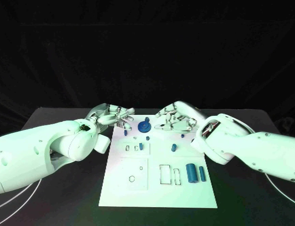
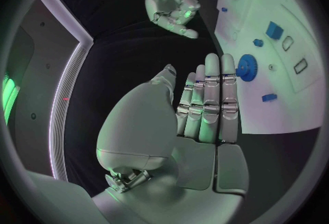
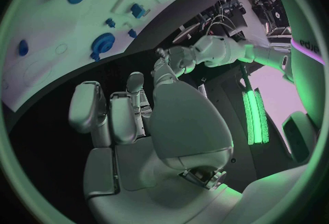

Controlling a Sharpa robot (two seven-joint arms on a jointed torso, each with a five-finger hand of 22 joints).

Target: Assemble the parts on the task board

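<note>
The near edge of the white task board [image 1: 158,200] lies closest, a flat matt plate on the black table [image 1: 59,207], its surface cut with rectangular and round recesses that look meant to receive the parts. Toward its right side two blue cylinders [image 1: 192,175] lie side by side next to an outlined slot, smooth and plastic-looking, probably staged there for later insertion. Further up, small blue blocks [image 1: 141,146] stand or lie near the middle, and at the far end sits a round blue gear-like wheel [image 1: 144,126] with a ridged rim, seen also from the left wrist [image 2: 246,64]. Both arms reach in to the far end of the board, likely to work on that wheel or the pieces around it. The left hand [image 1: 112,116] hovers just left of the wheel, at the board's far-left corner; its wrist camera shows the white fingers [image 2: 214,98] straight, close together and holding nothing. The right hand [image 1: 176,117] hangs just right of the wheel; its wrist view shows the fingers [image 3: 113,117] curled with nothing between them, so I judge it empty as well. The hands are mostly white shell with silver metal at the finger joints, and the arms are smooth white shell.
</note>
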